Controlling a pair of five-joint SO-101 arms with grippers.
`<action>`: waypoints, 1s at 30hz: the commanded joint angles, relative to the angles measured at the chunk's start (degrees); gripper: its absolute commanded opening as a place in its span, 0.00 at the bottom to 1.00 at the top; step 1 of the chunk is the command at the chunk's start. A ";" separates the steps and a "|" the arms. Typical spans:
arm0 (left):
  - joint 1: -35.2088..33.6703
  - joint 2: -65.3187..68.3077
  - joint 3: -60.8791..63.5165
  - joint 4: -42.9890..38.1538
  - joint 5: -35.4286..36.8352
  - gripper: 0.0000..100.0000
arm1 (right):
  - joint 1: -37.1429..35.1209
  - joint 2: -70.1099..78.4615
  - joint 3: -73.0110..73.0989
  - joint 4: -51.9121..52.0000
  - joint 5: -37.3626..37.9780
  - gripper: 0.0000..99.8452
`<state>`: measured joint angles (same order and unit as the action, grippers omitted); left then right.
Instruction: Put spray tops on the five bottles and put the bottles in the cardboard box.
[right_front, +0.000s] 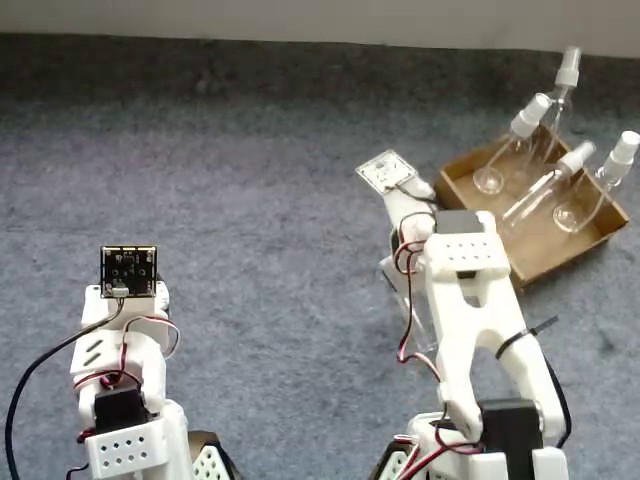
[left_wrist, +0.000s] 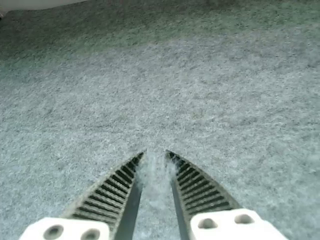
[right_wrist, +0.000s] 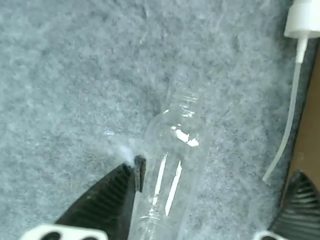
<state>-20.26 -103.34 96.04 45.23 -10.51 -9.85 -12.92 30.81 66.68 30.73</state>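
My right gripper (right_wrist: 218, 170) gapes wide around an uncapped clear bottle (right_wrist: 175, 150) lying on the carpet (right_front: 250, 200); a spray top (right_wrist: 302, 20) lies just beside it; the cardboard box (right_front: 560, 250), at two o'clock, holds four capped bottles (right_front: 535, 195); my left gripper (left_wrist: 155, 154), toward eight o'clock, is barely parted, empty.

From above, the right arm (right_front: 470, 320) lies over the clear bottle (right_wrist: 172, 165) on the bench, leaving just a faint stretch of it beside the arm, and hides the right gripper (right_wrist: 218, 170) and its fingers (right_wrist: 112, 200). In the right wrist view the bottle's base runs off the picture's edge, 1 spray top (right_wrist: 304, 22) is cut at the corner, and the cardboard box (right_wrist: 312, 120) is a thin strip at the edge
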 joint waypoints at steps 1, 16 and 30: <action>0.92 -0.40 1.01 -0.79 -0.44 0.02 | -0.57 5.58 -7.43 1.36 0.26 0.38; 0.92 -0.40 1.01 -0.79 -0.44 0.02 | -0.40 21.58 -8.40 -0.48 -4.13 0.38; 0.92 -0.40 1.01 -0.79 -0.44 0.02 | -0.40 21.49 -8.48 -0.84 -8.26 0.21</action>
<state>-20.26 -103.34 96.04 45.23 -10.51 -9.67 9.14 24.31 66.59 22.99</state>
